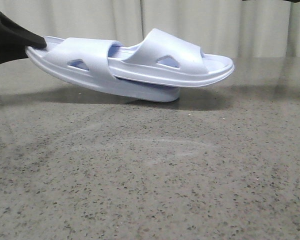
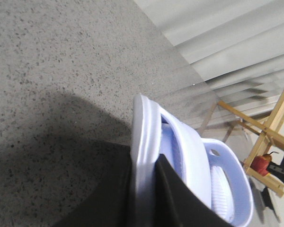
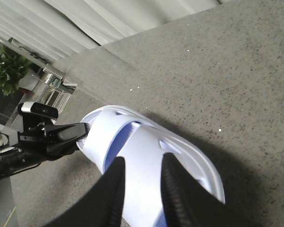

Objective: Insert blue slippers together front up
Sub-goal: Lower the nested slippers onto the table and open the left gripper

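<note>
The two pale blue slippers are nested: the right-hand slipper (image 1: 177, 57) has its heel pushed under the strap of the left-hand slipper (image 1: 72, 62). Both face strap up and are tilted, with the low end close to the speckled grey table (image 1: 150, 180). My left gripper (image 1: 37, 42) is shut on the rim of the left-hand slipper (image 2: 143, 127), its fingers (image 2: 173, 189) clamping that edge. My right gripper (image 3: 143, 163) is open and hangs above the pair (image 3: 142, 142), which shows between its spread fingers. The left gripper also shows in the right wrist view (image 3: 78, 131).
A pale curtain (image 1: 200, 20) hangs behind the table's far edge. A wooden rack (image 2: 270, 137) with a red object (image 2: 261, 163) stands beyond the table on one side. A green plant (image 3: 7, 71) and metal stands are beyond it on the other side.
</note>
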You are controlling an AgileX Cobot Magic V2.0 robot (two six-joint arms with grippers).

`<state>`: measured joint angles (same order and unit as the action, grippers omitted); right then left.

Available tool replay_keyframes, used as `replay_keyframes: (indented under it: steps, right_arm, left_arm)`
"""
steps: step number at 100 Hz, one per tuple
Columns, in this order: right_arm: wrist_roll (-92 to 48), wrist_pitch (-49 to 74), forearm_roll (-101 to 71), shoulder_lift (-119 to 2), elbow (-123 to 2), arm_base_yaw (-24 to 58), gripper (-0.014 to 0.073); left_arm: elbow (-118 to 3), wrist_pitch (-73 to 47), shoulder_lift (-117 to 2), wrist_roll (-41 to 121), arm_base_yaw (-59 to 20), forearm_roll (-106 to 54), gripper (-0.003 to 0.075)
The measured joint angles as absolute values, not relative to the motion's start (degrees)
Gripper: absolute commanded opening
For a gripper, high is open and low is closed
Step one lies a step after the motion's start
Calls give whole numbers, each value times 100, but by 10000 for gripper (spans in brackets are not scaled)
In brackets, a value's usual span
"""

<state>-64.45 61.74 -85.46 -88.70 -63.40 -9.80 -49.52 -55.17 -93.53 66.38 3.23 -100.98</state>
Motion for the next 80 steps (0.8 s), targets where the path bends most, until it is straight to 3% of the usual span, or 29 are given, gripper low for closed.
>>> replay_keyframes:
  steps: [16,33,40,53,65,72,80]
  right_arm:
    - [-6445,6277,-8403,-8857,-6340,-980,142]
    - [-6445,6377,-8248,-8857,-6340,-980,139]
    - [-6445,6377,-8235,-8857,-6340,-980,136]
    - [-6445,6385,-8160,-8857,-6340,-980,61]
    - [-6445,6385,-7946,-8844,-6340,-994,-88]
    - [-6458,6390,-7838,-8818,-6340,-1040,-102]
    - [-6458,6390,-7751,-8725,-6340,-1155,-78]
  left_arm:
    - [-4952,-5393,-9353,7130,317,-10094,120]
    - [-4952,-5180,-9353,7366,317,-9686,375]
    - [-4989,-5085,-9353,7398,317,-9399,437]
    - [-5190,-5056,-9353,7410,317,-8858,444]
    - [-5470,-5117,-9206,7419,317,-8358,437]
    - [-5663,-5140,-8998,7419,317,-8089,396]
    - [-5863,-5163,-8705,7419,317,-7841,288]
